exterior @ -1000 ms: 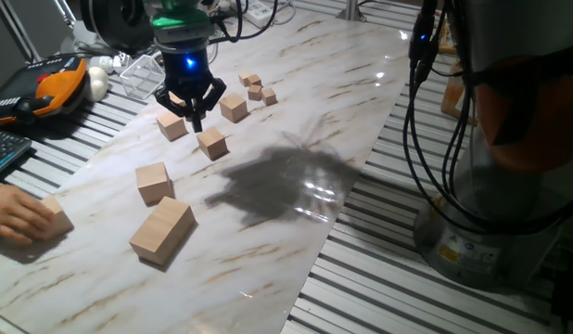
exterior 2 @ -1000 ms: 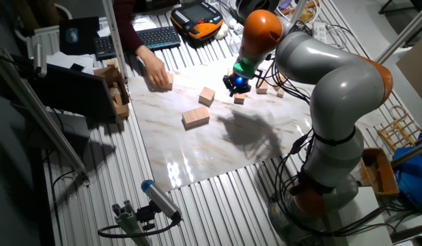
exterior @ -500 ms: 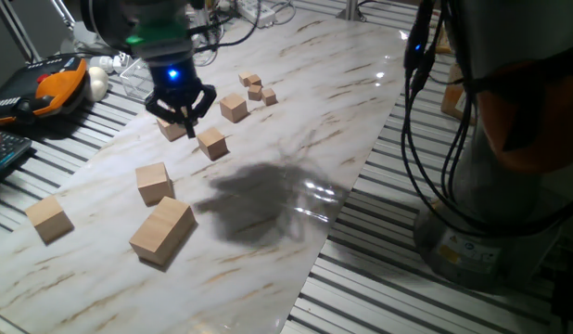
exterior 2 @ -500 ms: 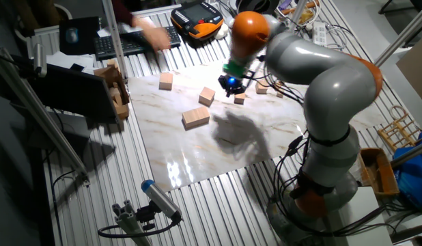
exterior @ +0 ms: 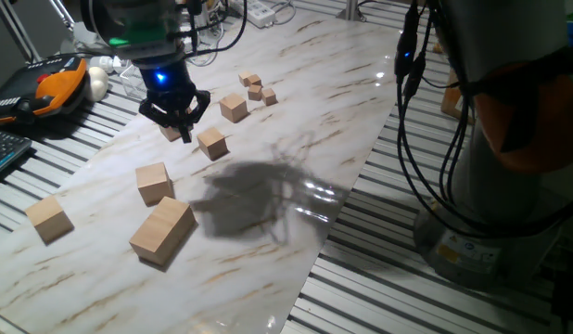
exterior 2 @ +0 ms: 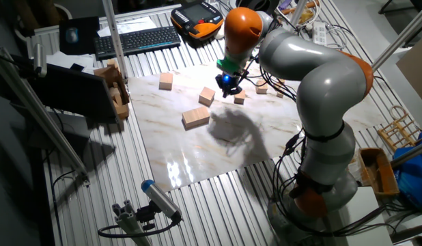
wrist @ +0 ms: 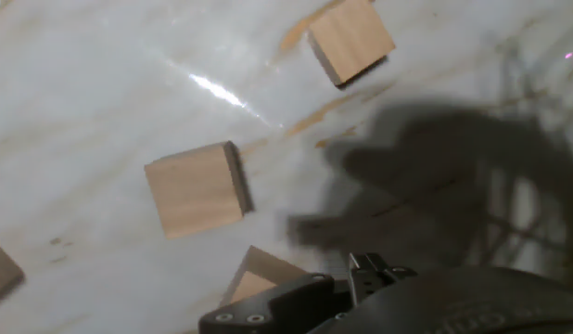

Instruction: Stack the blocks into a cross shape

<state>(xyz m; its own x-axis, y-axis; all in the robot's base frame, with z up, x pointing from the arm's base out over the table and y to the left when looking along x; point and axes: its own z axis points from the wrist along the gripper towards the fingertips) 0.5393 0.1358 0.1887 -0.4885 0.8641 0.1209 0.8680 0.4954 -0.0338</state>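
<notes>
four large plain tan blocks lie on the marble-patterned board (exterior: 305, 111), as far as the count can be made. a lone block (exterior: 48, 220) sits near the board's left edge and a second block (exterior: 154, 182) stands apart from it. a long pair (exterior: 162, 230) looks like two cubes pressed side to side, though no seam can be made out. in the other fixed view the same three groups show as the lone block (exterior 2: 166, 81), the second block (exterior 2: 207, 96) and the long pair (exterior 2: 195, 117).

three medium cubes show. one medium cube (exterior: 211, 143) is just beside the gripper, another medium cube (exterior: 234, 109) is a little further off, and a third medium cube (exterior: 170, 132) is partly hidden behind the fingers. four tiny cubes (exterior: 257, 89) cluster beyond them.

the gripper (exterior: 183, 128) hangs low over the medium cubes, pointing down, with a blue light on its body. its jaws are closed, and nothing is seen between them. all the large blocks are well apart from the jaws, further down the board. the second block is the closest.

the hand view shows a whole cube (wrist: 196, 189), a far cube (wrist: 351, 39), and a near cube (wrist: 252, 279) partly covered by the gripper body. which size they are cannot be told.

an orange teach pendant (exterior: 55, 82) lies off the board.
</notes>
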